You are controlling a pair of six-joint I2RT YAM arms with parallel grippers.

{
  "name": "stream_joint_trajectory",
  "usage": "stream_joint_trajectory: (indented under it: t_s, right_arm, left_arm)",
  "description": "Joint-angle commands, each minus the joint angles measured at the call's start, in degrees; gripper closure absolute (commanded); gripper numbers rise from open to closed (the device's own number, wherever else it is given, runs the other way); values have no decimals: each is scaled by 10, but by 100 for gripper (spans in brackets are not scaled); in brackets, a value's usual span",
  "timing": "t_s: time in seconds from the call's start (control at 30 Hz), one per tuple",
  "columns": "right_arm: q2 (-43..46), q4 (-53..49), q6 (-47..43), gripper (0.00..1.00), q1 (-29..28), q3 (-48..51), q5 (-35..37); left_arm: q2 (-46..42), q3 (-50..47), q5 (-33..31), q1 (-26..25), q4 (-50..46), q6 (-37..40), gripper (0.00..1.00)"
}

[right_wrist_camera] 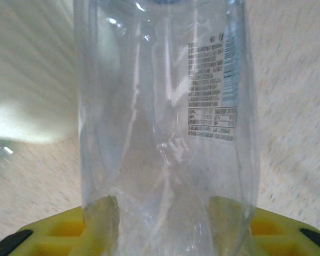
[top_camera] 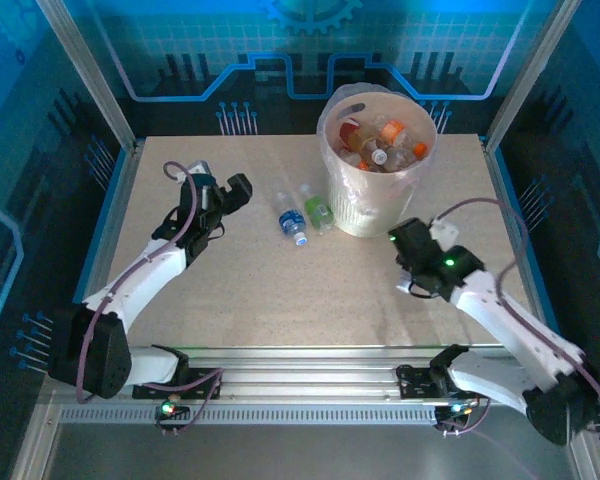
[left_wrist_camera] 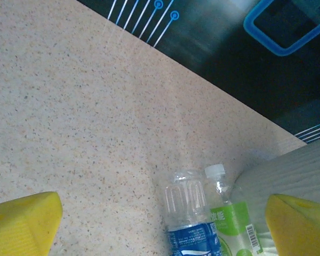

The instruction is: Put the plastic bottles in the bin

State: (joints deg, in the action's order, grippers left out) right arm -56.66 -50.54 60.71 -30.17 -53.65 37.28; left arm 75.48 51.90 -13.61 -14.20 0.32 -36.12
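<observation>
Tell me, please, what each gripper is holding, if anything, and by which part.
The right gripper pinches a clear plastic bottle across its bare body, below the printed label, denting it. The left gripper is open and holds nothing.

free: table [top_camera: 300, 300] middle, near edge | obstacles: bin [top_camera: 370, 205] far right; blue-label bottle [top_camera: 292, 218], green-label bottle [top_camera: 319, 209] just beside it

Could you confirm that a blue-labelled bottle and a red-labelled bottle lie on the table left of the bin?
Not quite: the second label is green, not red. The top external view shows the blue-labelled bottle and green-labelled bottle lying on the table left of the bin.
</observation>
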Motion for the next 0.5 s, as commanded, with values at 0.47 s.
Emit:
stream_joint_trajectory:
  t_s: [0.47]
  right_arm:
    - [-244,-76,-407,68,71,-539,-160]
  left_arm:
    - [104,34,36,-73,-29,-44,1]
